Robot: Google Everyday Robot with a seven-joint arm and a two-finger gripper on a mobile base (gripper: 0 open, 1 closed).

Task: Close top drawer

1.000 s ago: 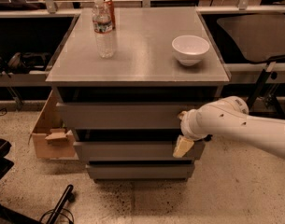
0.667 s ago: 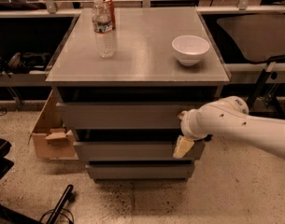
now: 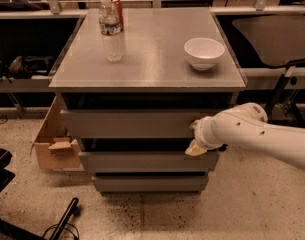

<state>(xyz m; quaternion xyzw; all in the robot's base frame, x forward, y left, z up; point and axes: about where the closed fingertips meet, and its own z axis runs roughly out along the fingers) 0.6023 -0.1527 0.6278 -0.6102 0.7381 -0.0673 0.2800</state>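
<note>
The top drawer (image 3: 127, 123) is the wide matte-grey front just under the cabinet top. It stands a little out from the cabinet, with a dark gap above it. My gripper (image 3: 194, 137) is at the right end of that front, at the end of my white arm, which comes in from the right. It is at the front's lower edge and seems to touch it. The arm hides the right end of the drawer front.
A water bottle (image 3: 112, 31) with a can behind it and a white bowl (image 3: 204, 52) stand on the cabinet top (image 3: 152, 59). Two more grey drawer fronts (image 3: 142, 161) lie below. An open cardboard box (image 3: 54, 146) sits on the floor at the left. A black chair (image 3: 277, 39) is at the right.
</note>
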